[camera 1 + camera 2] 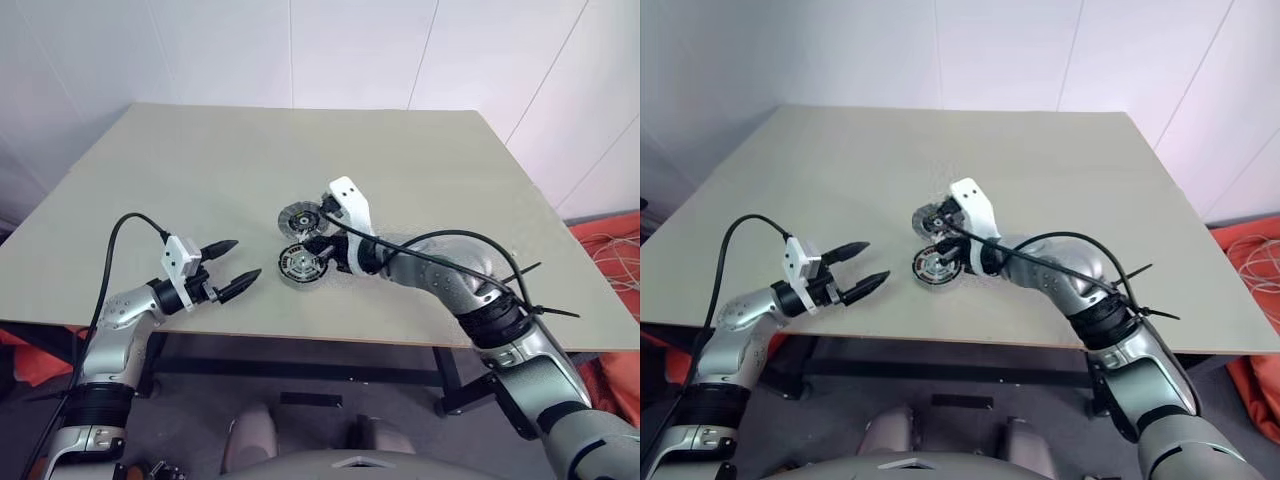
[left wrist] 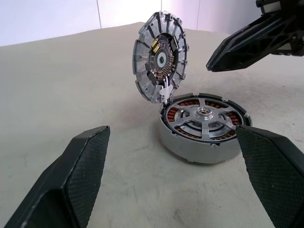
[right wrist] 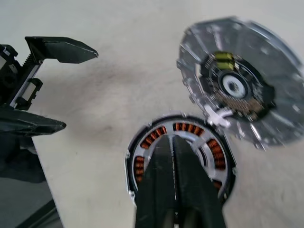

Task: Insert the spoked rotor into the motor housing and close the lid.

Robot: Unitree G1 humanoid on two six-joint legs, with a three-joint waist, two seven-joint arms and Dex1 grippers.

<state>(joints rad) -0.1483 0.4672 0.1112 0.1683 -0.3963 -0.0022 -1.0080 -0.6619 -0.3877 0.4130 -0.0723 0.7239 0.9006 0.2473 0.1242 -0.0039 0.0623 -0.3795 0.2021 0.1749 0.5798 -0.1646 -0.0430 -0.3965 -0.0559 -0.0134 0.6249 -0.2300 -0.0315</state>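
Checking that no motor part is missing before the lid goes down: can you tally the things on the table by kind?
Motor housing: 1
Spoked rotor, seated in the housing: 1
Lid, standing open at the housing's edge: 1
Total: 3

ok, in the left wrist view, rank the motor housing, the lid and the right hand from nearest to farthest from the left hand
1. motor housing: straight ahead on the table, rotor seated.
2. lid: just behind, tilted up.
3. right hand: beyond, above the housing; close to the lid.
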